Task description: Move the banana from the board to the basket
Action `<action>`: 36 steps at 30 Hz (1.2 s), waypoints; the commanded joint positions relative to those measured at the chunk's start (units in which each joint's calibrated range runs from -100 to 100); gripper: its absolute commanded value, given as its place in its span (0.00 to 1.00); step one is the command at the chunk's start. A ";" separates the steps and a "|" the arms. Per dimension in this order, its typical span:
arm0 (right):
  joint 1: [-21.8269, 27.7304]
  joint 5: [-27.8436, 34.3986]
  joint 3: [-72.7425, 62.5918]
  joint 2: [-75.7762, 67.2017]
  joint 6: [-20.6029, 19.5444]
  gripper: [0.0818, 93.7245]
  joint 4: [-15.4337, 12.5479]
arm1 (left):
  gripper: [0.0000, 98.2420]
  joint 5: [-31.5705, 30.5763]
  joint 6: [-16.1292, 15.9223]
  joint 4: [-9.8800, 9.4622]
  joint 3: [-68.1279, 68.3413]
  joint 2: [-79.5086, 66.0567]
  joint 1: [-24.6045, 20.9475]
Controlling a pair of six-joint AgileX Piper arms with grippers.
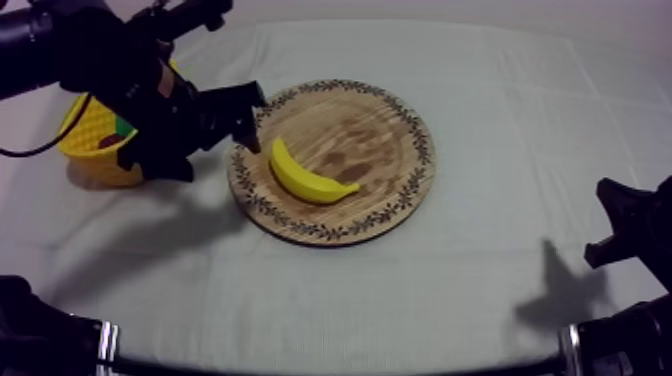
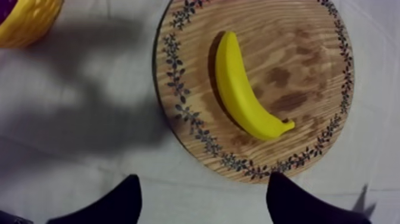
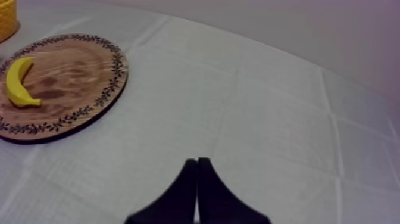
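Observation:
A yellow banana [image 1: 305, 178] lies on the round wooden board [image 1: 400, 120] with a patterned rim, left of its middle. My left gripper [image 1: 255, 120] hangs open over the board's left rim, a little short of the banana's upper end. Seen from the left wrist, the banana [image 2: 241, 89] lies ahead of the two spread fingers [image 2: 113, 205] with nothing between them. The yellow basket [image 1: 90, 140] stands left of the board, partly hidden by the left arm. My right gripper [image 3: 196, 179] is shut on nothing, low over the cloth at the table's right side [image 1: 615, 225].
Something small and coloured shows inside the basket [image 2: 27, 21]; I cannot tell what it is. From the right wrist, the board [image 3: 89, 65], the banana [image 3: 16, 80] and the basket's edge [image 3: 6, 18] lie far off across bare cloth.

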 commanded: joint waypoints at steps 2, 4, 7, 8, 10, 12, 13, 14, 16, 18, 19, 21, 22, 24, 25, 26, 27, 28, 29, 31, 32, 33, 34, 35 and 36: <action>0.00 0.00 -0.05 0.00 -0.01 0.00 -0.01 | 0.79 0.00 0.30 0.03 -1.25 2.82 0.73; 0.00 0.00 -0.05 0.00 -0.01 0.00 -0.01 | 0.80 0.15 0.52 0.29 -2.49 4.85 0.84; 0.00 0.00 -0.05 0.00 -0.01 0.00 -0.01 | 0.82 -0.02 0.81 0.69 -4.58 7.86 0.61; 0.00 0.00 -0.05 0.00 -0.01 0.00 -0.01 | 0.82 -0.17 0.88 0.72 -5.28 8.84 0.58; 0.00 0.00 -0.05 0.00 -0.01 0.00 -0.01 | 0.84 -0.63 1.04 0.71 -6.56 10.69 0.61; 0.00 0.00 -0.05 0.00 -0.01 0.00 -0.01 | 0.84 -1.11 1.24 0.77 -7.67 12.53 0.67; 0.00 0.00 -0.05 0.00 -0.01 0.00 -0.01 | 0.84 -1.34 1.37 0.84 -8.11 13.39 0.67; 0.00 0.00 -0.05 0.00 -0.01 0.00 -0.01 | 0.84 -1.63 1.51 0.94 -8.46 14.26 0.67; 0.00 0.00 -0.05 0.00 -0.01 0.00 -0.01 | 0.84 -2.23 1.76 1.20 -8.86 15.92 0.67; 0.00 0.00 -0.05 0.00 -0.01 0.00 -0.01 | 0.83 -3.01 2.08 1.32 -9.06 17.48 0.69; 0.00 0.00 -0.05 0.00 -0.01 0.00 -0.01 | 0.83 -3.45 2.27 1.36 -9.16 18.23 0.70; 0.00 0.00 -0.05 0.00 -0.01 0.00 -0.01 | 0.83 -4.36 2.79 1.36 -9.35 19.59 0.68; 0.00 0.00 -0.05 0.00 -0.01 0.00 -0.01 | 0.82 -4.76 3.15 1.34 -9.53 20.22 0.61; 0.00 0.00 -0.05 0.00 -0.01 0.00 -0.01 | 0.82 -5.36 3.90 1.24 -10.07 21.40 0.49; 0.00 0.00 -0.05 0.00 -0.01 0.00 -0.01 | 0.82 -5.61 4.28 1.14 -10.46 21.93 0.50; 0.00 0.00 -0.05 0.00 -0.01 0.00 -0.01 | 0.82 -5.80 4.51 1.11 -10.97 22.46 0.53; 0.00 0.00 -0.05 0.00 -0.01 0.00 -0.01 | 0.82 -5.94 4.69 1.09 -11.63 22.98 0.59; 0.00 0.00 -0.05 0.00 -0.01 0.00 -0.01 | 0.82 -6.03 4.86 1.06 -12.29 23.53 0.68; 0.00 0.00 -0.05 0.00 -0.01 0.00 -0.01 | 0.82 -6.10 4.99 1.03 -12.95 24.07 0.78; 0.00 0.00 -0.05 0.00 -0.01 0.00 -0.01 | 0.81 -6.14 5.29 0.94 -14.18 25.17 0.91; 0.00 0.00 -0.05 0.00 -0.01 0.00 -0.01 | 0.81 -6.15 5.41 0.91 -14.68 25.74 0.94; 0.00 0.00 -0.05 0.00 -0.01 0.00 -0.01 | 0.81 -6.18 5.49 0.90 -15.10 26.31 0.97; 0.00 0.00 -0.05 0.00 -0.01 0.00 -0.01 | 0.81 -6.20 5.57 0.88 -15.45 26.87 0.98; 0.00 0.00 -0.05 0.00 -0.01 0.00 -0.01 | 0.81 -6.22 5.65 0.87 -15.74 27.44 1.00; 0.00 0.00 -0.05 0.00 -0.01 0.00 -0.01 | 0.81 -6.23 5.77 0.87 -15.97 28.02 1.01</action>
